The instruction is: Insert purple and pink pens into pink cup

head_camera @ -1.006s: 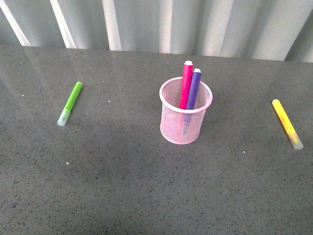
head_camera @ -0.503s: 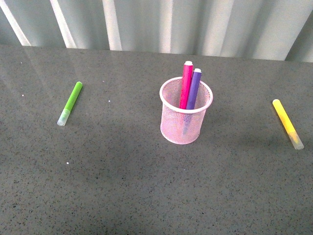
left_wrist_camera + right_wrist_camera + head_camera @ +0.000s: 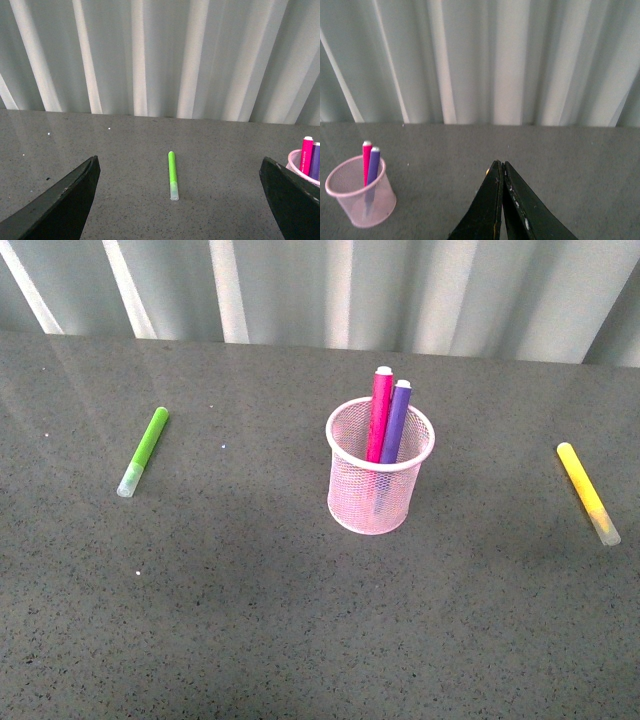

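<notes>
Inside the pink cup [image 3: 380,480] stand both pens [image 3: 388,422], task seemingly finished; left end effector [image 3: 180,200] spread wide, right end effector [image 3: 501,197] closed empty.

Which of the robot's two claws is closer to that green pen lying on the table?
Left. The left gripper is open with the green pen lying straight ahead between its fingers. The right gripper, shut, faces to the right of the pink cup; its camera shows no green pen.
</notes>
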Controlling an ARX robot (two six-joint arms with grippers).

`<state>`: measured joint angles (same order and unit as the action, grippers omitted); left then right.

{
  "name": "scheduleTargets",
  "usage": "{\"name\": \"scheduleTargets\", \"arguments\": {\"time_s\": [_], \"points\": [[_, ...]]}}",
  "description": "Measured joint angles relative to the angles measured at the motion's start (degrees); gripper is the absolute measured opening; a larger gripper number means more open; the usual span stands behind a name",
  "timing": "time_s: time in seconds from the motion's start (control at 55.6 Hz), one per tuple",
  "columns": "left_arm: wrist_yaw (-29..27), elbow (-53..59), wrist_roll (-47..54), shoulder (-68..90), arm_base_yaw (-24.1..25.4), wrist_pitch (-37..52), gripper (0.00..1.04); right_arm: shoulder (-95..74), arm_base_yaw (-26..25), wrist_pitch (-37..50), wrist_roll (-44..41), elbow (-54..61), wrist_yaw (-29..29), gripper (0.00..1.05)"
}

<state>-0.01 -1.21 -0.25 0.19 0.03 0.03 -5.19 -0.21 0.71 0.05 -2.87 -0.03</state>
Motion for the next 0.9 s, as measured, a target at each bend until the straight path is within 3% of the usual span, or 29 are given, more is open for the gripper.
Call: {"name": "scheduleTargets", "arguments": {"time_s": [0.575,0.898], "points": [[0.0,0.0,0.0,-0.07,0.0,0.0,0.98,4.96,0.0,-0.83,0.0,1.84,0.0,0.04],[0.0,0.0,0.0,-0.07,0.0,0.0,0.98,4.96,0.0,-0.83,0.0,1.84,0.0,0.59]]}}
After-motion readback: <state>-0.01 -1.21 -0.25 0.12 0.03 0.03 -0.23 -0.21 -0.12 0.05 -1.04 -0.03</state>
